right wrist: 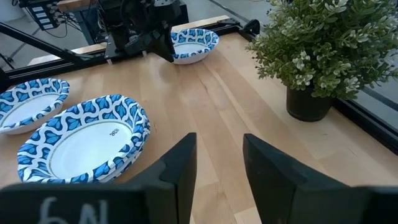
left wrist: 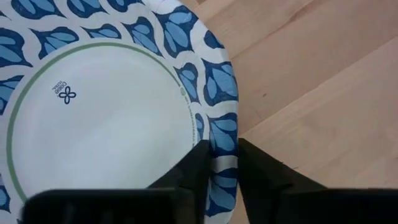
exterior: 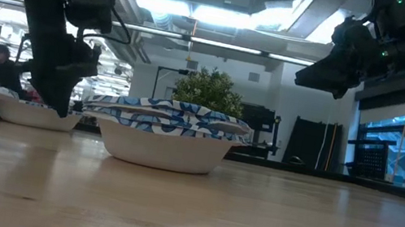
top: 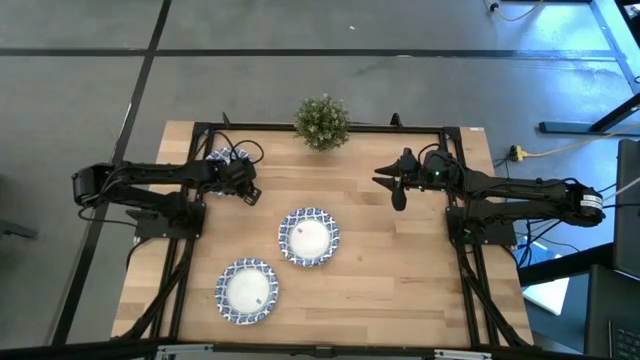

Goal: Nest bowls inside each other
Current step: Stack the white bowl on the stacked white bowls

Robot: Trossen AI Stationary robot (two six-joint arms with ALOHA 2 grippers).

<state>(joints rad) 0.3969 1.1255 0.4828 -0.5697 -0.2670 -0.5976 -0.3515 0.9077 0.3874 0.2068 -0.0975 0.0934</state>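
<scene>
One blue-and-white patterned bowl [top: 222, 156] [left wrist: 99, 118] [right wrist: 196, 42] sits near the table's far-left corner, partly under my left arm. My left gripper [top: 245, 190] [left wrist: 222, 168] is at that bowl's rim, closing on it. Another bowl [top: 308, 237] [right wrist: 87, 140] rests on the table's middle; its rim shows more than one layer, so it is a nested stack. A third bowl [top: 247, 291] [right wrist: 28, 102] lies nearer the near-left. My right gripper [top: 393, 188] [right wrist: 219, 149] hangs open above the table's right half, touching nothing. My left gripper straddles the far-left bowl's patterned rim [left wrist: 225, 134], one finger inside the bowl and one outside. The fingers come from above, slanting toward the far-left corner. In the low view the bowl [exterior: 30, 111] still sits with its base on the table.
A small green potted plant [top: 322, 122] [right wrist: 323, 50] stands at the middle of the far edge. Bare wood lies between the stack and my right gripper, and along the near-right. A black frame [top: 460, 215] borders the table's sides.
</scene>
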